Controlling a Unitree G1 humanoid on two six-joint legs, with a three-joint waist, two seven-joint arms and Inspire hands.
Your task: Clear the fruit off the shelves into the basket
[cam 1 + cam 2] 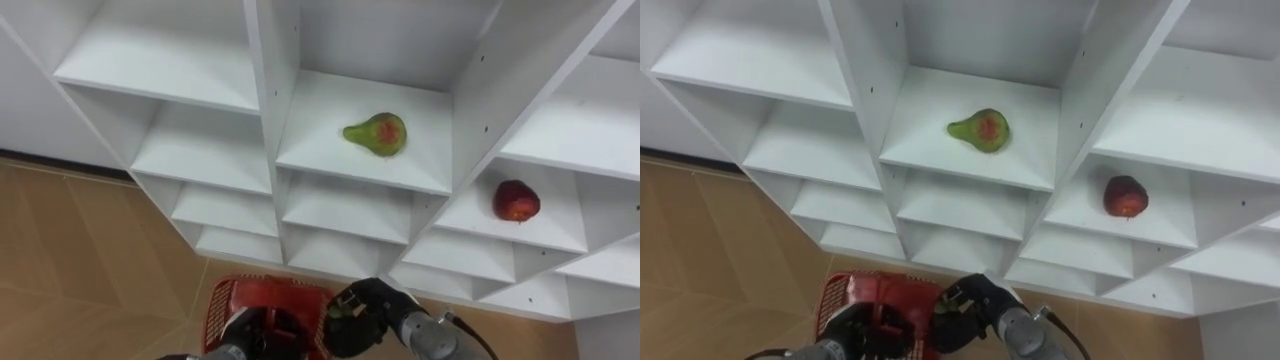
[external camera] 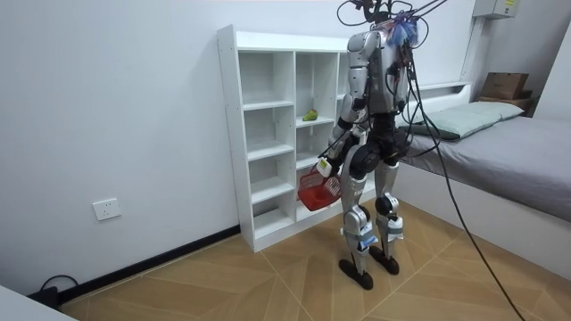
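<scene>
The closet (image 1: 325, 100) was smooth matt white board; the floor (image 1: 80, 260), at eight o'clock, wood parquet; the basket (image 1: 270, 295), at six o'clock, red plastic lattice.

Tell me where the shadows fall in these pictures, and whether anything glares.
Left eye view: the pear and the red fruit throw only faint, soft shadows on their white shelves; no glare. Right eye view: the red basket sits in dimmer light low down. Room view: the closet is evenly lit outside, its compartments shaded inside.

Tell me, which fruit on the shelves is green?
The pear in the middle column; the apple in the column to its right is red.
</scene>
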